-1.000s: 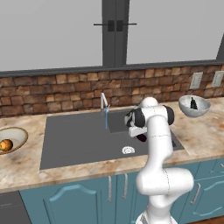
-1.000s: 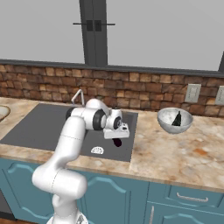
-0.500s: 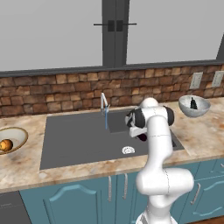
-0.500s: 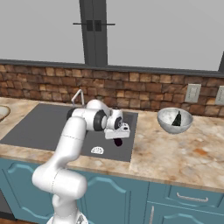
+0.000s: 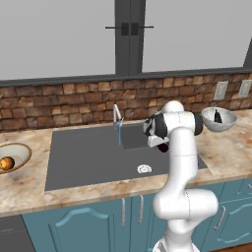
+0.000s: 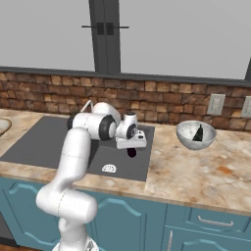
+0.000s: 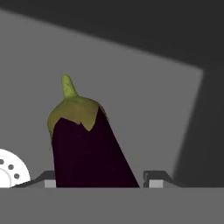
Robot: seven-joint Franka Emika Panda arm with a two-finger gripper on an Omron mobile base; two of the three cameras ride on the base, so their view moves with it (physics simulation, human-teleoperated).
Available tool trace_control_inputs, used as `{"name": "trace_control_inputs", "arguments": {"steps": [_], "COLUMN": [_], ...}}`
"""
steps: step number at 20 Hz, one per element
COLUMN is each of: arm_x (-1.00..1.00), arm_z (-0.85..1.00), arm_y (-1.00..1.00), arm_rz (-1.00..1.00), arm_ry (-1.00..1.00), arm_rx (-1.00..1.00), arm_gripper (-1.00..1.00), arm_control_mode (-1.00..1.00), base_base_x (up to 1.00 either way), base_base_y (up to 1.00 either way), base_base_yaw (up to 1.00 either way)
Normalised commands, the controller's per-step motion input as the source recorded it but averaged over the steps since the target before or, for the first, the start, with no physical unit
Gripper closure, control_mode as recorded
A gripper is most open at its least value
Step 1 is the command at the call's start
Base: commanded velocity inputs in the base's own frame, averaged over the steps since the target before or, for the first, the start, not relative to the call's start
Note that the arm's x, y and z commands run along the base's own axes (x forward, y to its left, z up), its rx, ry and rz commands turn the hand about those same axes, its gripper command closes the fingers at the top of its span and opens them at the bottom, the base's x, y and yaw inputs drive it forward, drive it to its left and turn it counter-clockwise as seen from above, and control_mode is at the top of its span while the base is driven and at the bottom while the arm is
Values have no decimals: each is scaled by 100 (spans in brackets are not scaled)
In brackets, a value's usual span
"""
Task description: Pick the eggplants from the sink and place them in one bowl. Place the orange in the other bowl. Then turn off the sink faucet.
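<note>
My gripper (image 7: 103,179) reaches down into the right end of the dark grey sink (image 5: 88,157), shut on a dark purple eggplant (image 7: 87,148) with a green cap. Its fingertips (image 7: 155,179) press the eggplant's two sides. The same eggplant (image 6: 131,152) hangs under the hand, near the sink's right wall. A second eggplant (image 6: 198,133) lies in the grey speckled bowl (image 6: 188,139) on the right counter. The orange (image 5: 6,163) rests in the tan-rimmed bowl (image 5: 19,150) on the left counter. The faucet (image 5: 117,115) pours a thin blue stream (image 5: 119,135).
The round drain (image 5: 144,169) sits in the sink floor, just left of the gripper. A brick wall with two outlets (image 6: 214,104) runs behind the counter. Marble counter (image 6: 196,171) lies to the right of the sink.
The fingers have closed in on the eggplant. The arm and the eggplant have risen.
</note>
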Motion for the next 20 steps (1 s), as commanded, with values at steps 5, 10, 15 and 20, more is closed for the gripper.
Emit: {"name": "trace_control_inputs", "arguments": {"steps": [5, 10, 15, 20], "arm_x": [-37, -46, -46, -39], "arm_z": [74, 80, 82, 74], "arm_y": [-11, -11, -10, -13], "arm_rz": [-3, -3, -3, -5], "arm_ry": [-17, -21, -21, -15], "arm_rx": [0, 0, 0, 0], "arm_gripper": [100, 100, 100, 100], "arm_control_mode": [-100, -100, -100, -100], "base_base_x": [0, 0, 0, 0], "base_base_y": [0, 0, 0, 0], "base_base_yaw": [0, 0, 0, 0]}}
